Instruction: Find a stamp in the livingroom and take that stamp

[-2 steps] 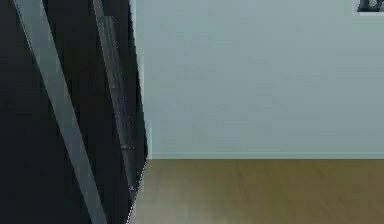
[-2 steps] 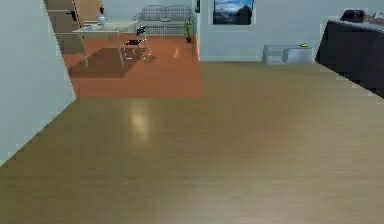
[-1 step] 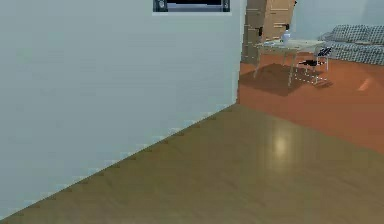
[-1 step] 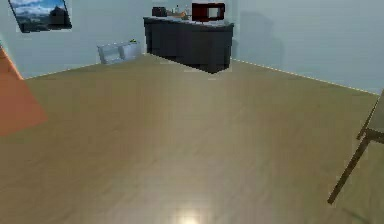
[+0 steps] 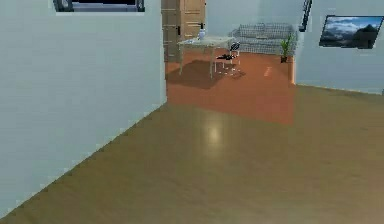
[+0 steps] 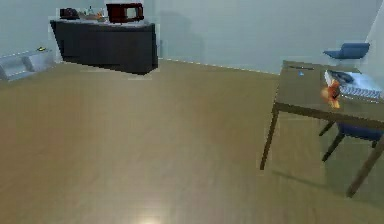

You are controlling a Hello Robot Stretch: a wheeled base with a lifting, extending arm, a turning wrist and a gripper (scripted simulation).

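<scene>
**Remote survey: furniture noted**

Ahead I see a grey sofa point(image 5: 262, 38) and a small table point(image 5: 210, 48) beyond a red-brown floor point(image 5: 240, 92). To the side, a wooden desk point(image 6: 300, 100) bears a small orange object point(image 6: 331, 93). The gripper's state and the stamp's place I cannot tell.

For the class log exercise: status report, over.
Sofa ahead past orange floor. Table and chair before it. Wooden desk with small items alongside.

The robot's base stands on the wood floor point(image 5: 230, 170), its front toward the far room point(image 5: 255, 90), its arm side toward a surface point(image 6: 305, 92).
</scene>
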